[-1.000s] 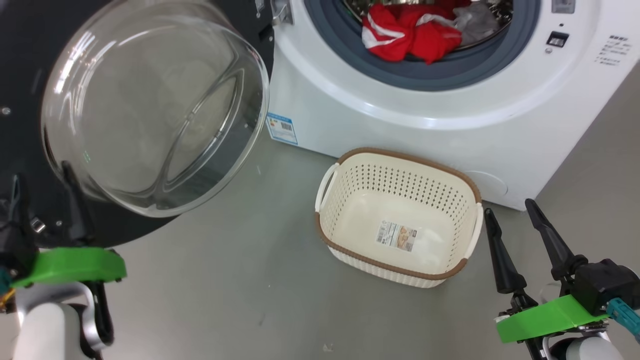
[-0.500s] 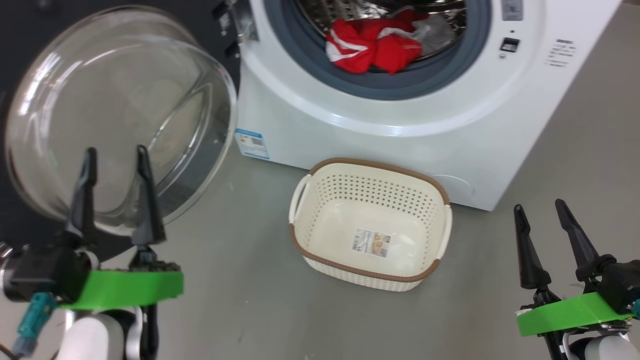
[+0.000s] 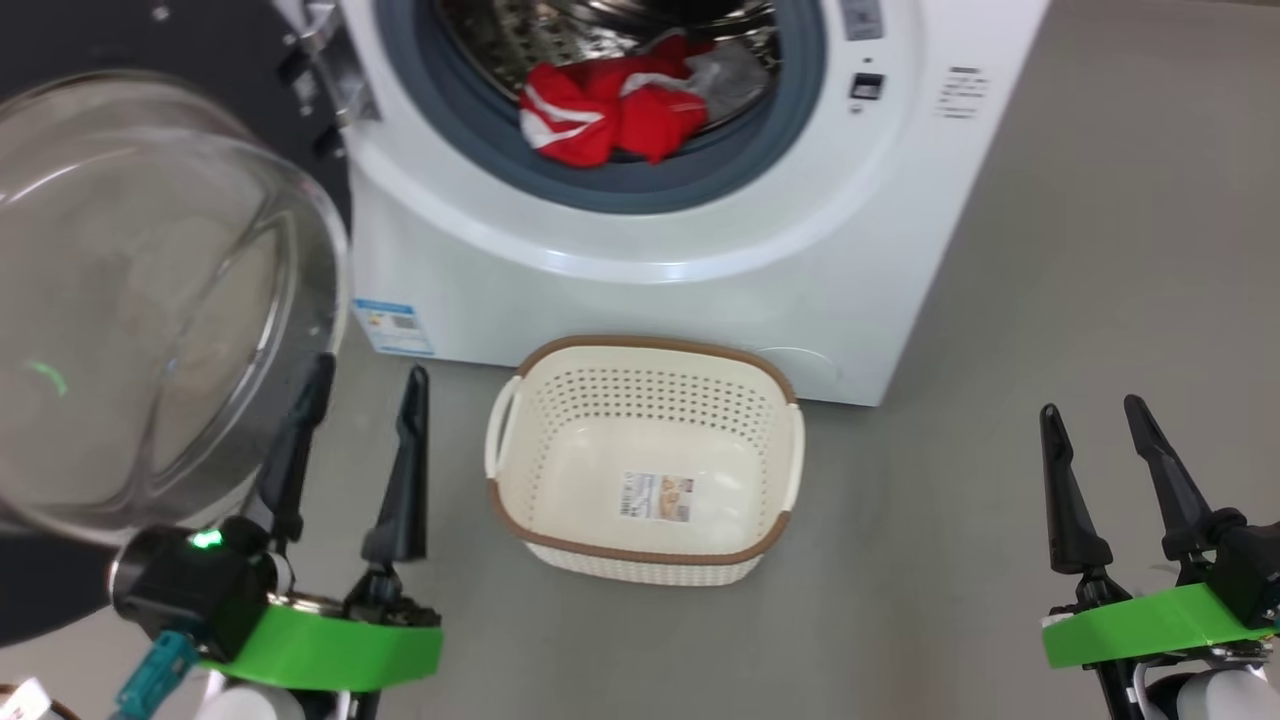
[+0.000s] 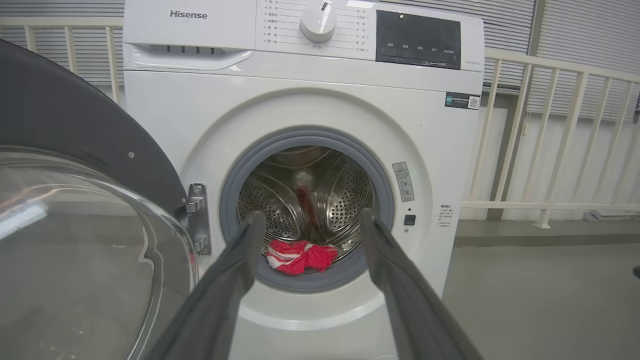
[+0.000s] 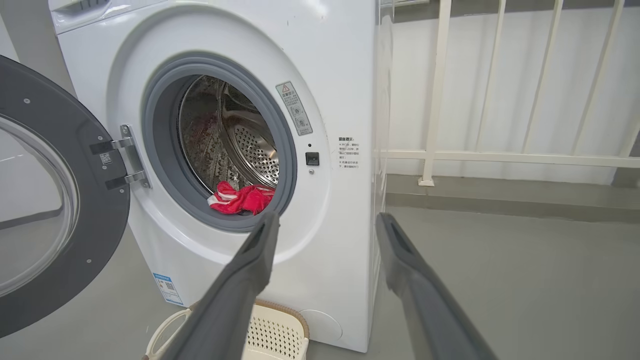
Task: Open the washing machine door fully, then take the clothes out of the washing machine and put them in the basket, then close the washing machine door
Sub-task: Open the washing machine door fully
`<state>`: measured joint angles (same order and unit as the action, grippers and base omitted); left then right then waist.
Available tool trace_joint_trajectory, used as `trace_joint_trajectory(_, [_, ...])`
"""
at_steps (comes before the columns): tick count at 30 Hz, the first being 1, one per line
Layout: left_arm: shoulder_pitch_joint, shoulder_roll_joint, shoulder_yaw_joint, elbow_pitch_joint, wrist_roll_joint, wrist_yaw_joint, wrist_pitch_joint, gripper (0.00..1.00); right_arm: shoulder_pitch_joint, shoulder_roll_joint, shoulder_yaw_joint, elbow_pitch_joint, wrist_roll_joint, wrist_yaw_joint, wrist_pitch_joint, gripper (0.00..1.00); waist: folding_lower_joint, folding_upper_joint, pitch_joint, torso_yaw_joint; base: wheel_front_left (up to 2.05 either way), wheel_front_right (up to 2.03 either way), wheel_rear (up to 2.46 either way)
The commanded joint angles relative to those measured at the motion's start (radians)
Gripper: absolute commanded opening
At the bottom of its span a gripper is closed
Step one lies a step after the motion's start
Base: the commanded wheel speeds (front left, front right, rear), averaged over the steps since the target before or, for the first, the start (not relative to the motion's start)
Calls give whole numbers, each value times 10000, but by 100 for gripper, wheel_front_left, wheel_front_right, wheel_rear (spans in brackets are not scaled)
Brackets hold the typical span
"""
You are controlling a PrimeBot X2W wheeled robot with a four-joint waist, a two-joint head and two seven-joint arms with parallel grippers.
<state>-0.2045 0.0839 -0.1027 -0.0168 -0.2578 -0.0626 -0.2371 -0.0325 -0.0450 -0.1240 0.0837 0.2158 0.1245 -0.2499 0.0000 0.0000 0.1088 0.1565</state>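
The white washing machine stands ahead with its round black door swung wide open to the left, glass bowl facing me. Red and white clothes lie at the front of the steel drum, on the grey ring. The cream basket sits empty on the floor just before the machine. My left gripper is open, between the door's glass and the basket, touching neither. My right gripper is open to the right of the basket. In the left wrist view the left gripper points at the drum and clothes.
Grey floor lies open to the machine's right. A cream railing runs along the wall behind and beside the machine. The open door takes up the space left of the machine. The basket stands at its foot.
The head camera has turned, shifting the picture leftward. My left gripper has come off the door's lower edge, moved right toward the basket, and spread its fingers wider. The right gripper has moved right, away from the basket.
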Motion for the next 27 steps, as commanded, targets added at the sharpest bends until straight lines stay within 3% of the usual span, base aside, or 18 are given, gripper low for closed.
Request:
trace_joint_trajectory(1, [-5,203,280,-141,-68,-49,112,100,-241,-52,176,-372,-100,62,-114,100,0,0,-79,-443,0,0,0])
trace_joint_trajectory(11, [583,252,532,351,-503,3,37,100,133,-52,578,-1123,-51,62,-117,100,0,0,-291,-1539,0,0,0])
trace_joint_trajectory(27, [1940,410,819,746,-485,189,-175,100,1134,-52,807,-1380,-13,62,-118,100,0,0,-1082,-2355,0,0,0])
